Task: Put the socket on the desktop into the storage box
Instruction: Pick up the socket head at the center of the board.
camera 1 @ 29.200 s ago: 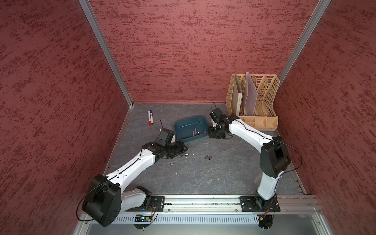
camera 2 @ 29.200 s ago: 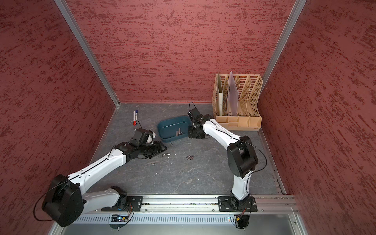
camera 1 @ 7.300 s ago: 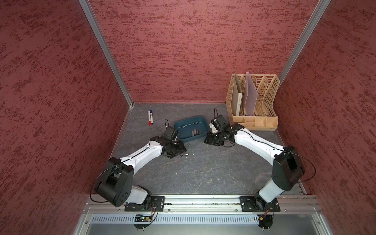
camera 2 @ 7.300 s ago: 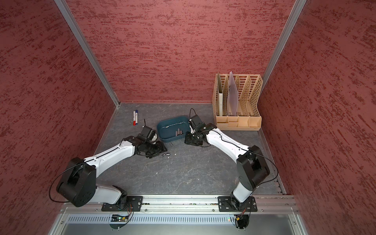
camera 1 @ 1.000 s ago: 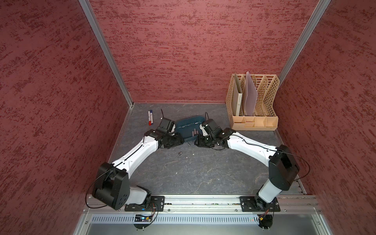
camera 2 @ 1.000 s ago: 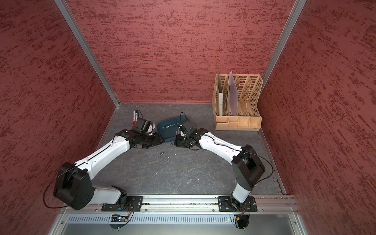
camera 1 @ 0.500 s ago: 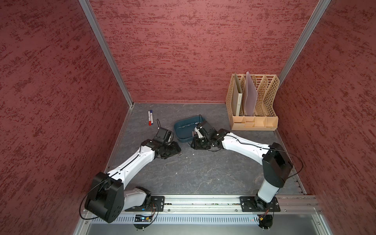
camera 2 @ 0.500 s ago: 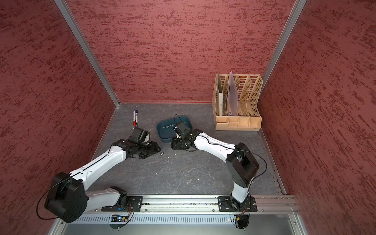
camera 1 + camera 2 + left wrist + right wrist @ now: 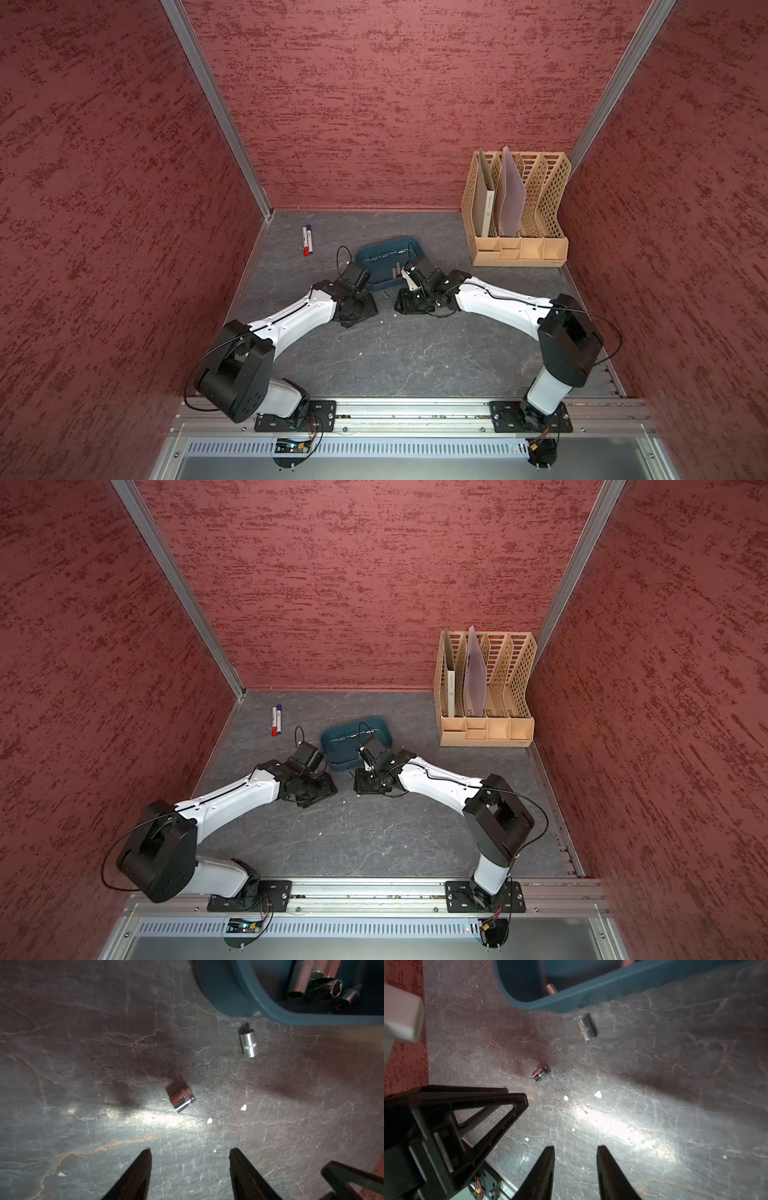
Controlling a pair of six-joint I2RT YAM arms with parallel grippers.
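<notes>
Chrome short socket lies on the surface just ahead of the left pincer. A longer socket lies just beside the storage box wall. Stored sockets already sit inside. The left pincer stands apart, empty. The right pincer is narrower but also apart, empty. Step: lining up a pick, 2 to go. Next likely: descend and straddle the barrel, which may roll. No readable writing.

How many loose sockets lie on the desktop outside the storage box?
2. One socket lies just beside the storage box rim; the other socket lies farther out, ahead of the left claw. More may be hidden from view.
</notes>
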